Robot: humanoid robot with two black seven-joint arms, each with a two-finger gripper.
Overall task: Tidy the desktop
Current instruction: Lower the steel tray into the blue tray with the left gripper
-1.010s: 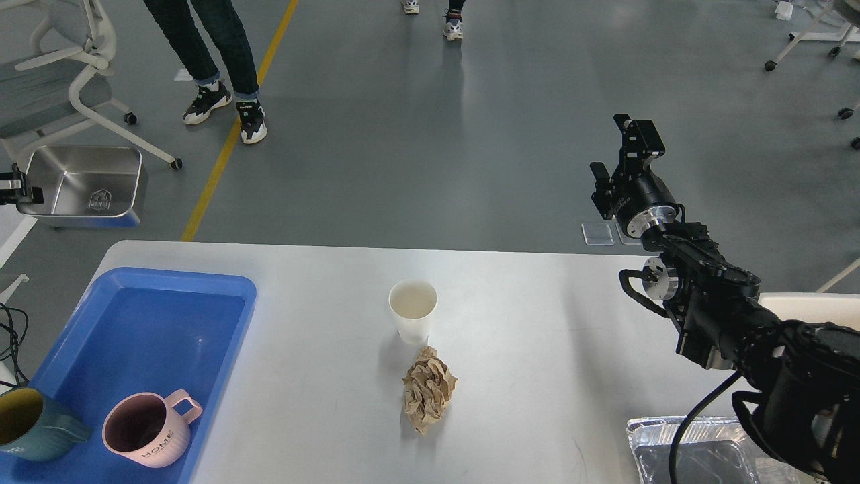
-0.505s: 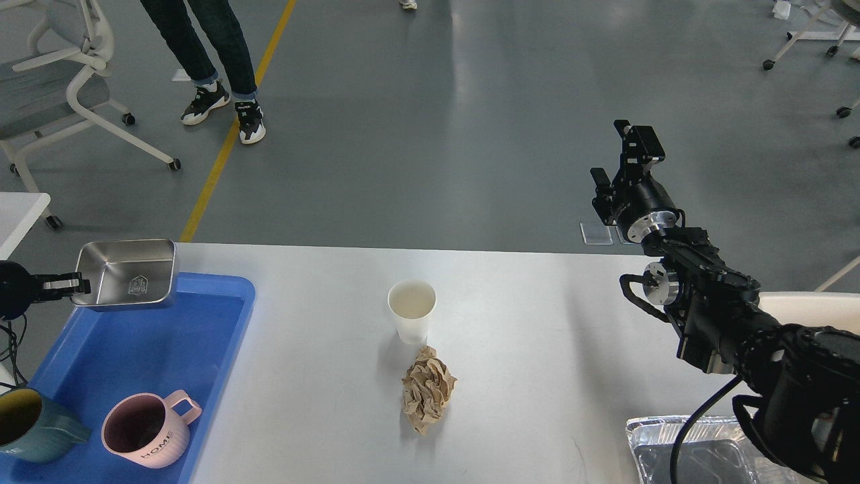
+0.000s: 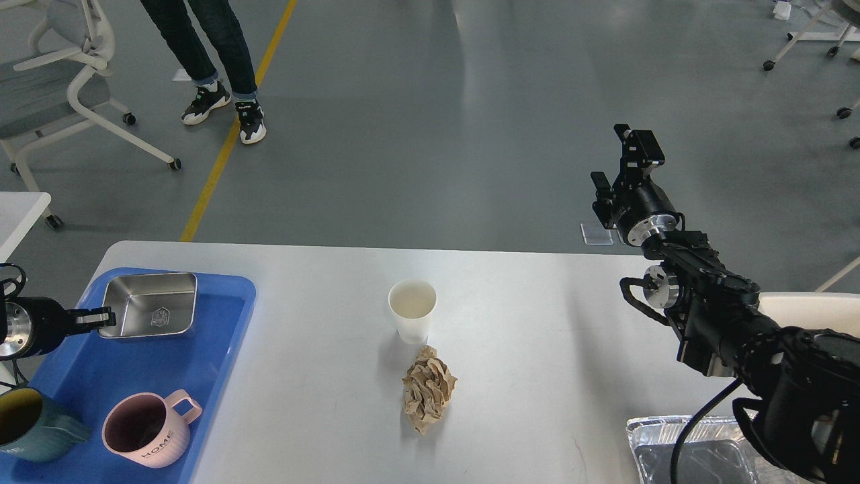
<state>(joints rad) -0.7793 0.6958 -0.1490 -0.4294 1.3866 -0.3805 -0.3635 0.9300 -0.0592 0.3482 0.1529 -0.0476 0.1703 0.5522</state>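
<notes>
Two arms, left tool (image 3: 101, 316) clamping steel pan (image 3: 149, 314) rim over blue tray (image 3: 222, 349), right tool (image 3: 621, 165) raised, fingers apart, empty

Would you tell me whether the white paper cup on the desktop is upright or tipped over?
Upright. The paper cup stands on its base on the desktop, its round open mouth facing up, behind the crumpled brown paper.

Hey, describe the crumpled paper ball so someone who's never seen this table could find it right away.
Start at the white desktop and find the white paper cup near its middle. Just on the near side of the cup lies the crumpled paper ball, the only brown, wrinkled thing on the bare tabletop.
</notes>
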